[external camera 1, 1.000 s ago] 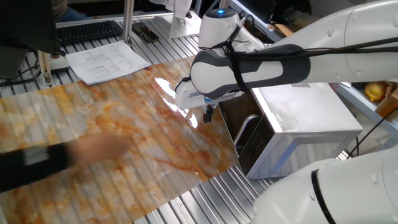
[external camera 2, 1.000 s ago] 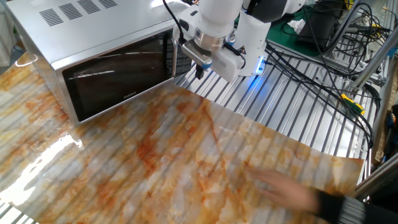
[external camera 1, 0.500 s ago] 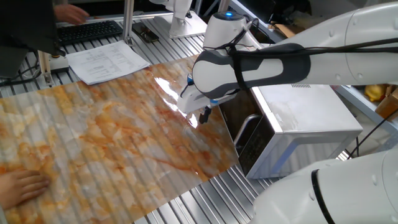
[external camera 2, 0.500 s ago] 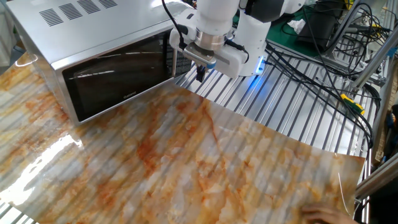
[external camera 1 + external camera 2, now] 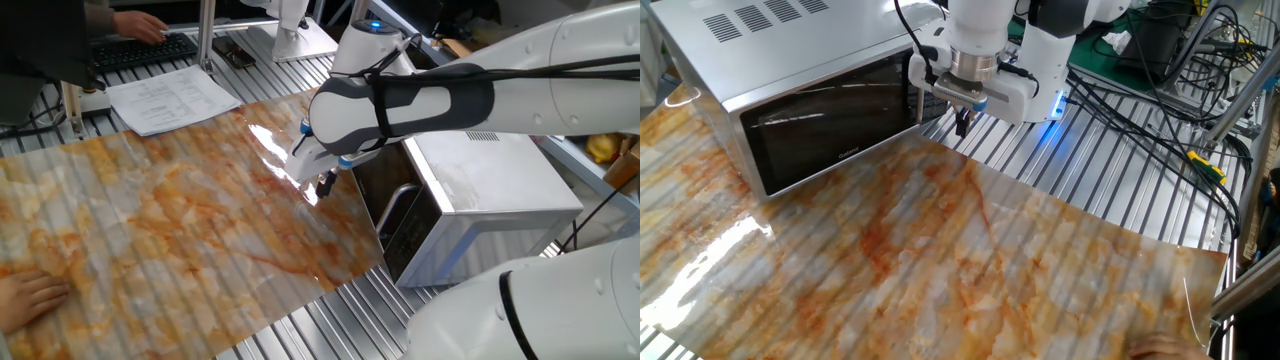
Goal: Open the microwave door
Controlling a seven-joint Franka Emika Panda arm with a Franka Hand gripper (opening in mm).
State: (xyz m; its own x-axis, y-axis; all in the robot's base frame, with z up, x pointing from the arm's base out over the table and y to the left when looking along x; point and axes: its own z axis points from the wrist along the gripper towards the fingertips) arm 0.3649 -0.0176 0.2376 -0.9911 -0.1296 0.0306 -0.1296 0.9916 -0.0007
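Note:
The silver-white microwave (image 5: pixel 495 185) stands at the right, and at the upper left in the other fixed view (image 5: pixel 790 45). Its dark glass door (image 5: pixel 825 135) is closed; the door also shows edge-on (image 5: pixel 372 190). The curved metal bar handle (image 5: pixel 394 210) runs down the door's end (image 5: pixel 921 98). My gripper (image 5: pixel 325 185) hangs fingers-down just in front of the handle end of the door, well above the marbled sheet. In the other fixed view my gripper (image 5: pixel 962 122) is beside the handle, not touching it. Its fingers are together and hold nothing.
An orange marbled sheet (image 5: pixel 170 220) covers the slatted table. A person's hand (image 5: pixel 30 297) rests on its edge, also seen in the other fixed view (image 5: pixel 1165 347). Papers (image 5: pixel 170 97) and a keyboard (image 5: pixel 145 48) lie at the back. Cables (image 5: pixel 1140 110) run over the slats.
My gripper has shifted slightly away from the microwave's handle end. The person's hand swept across the sheet and now rests still at its edge.

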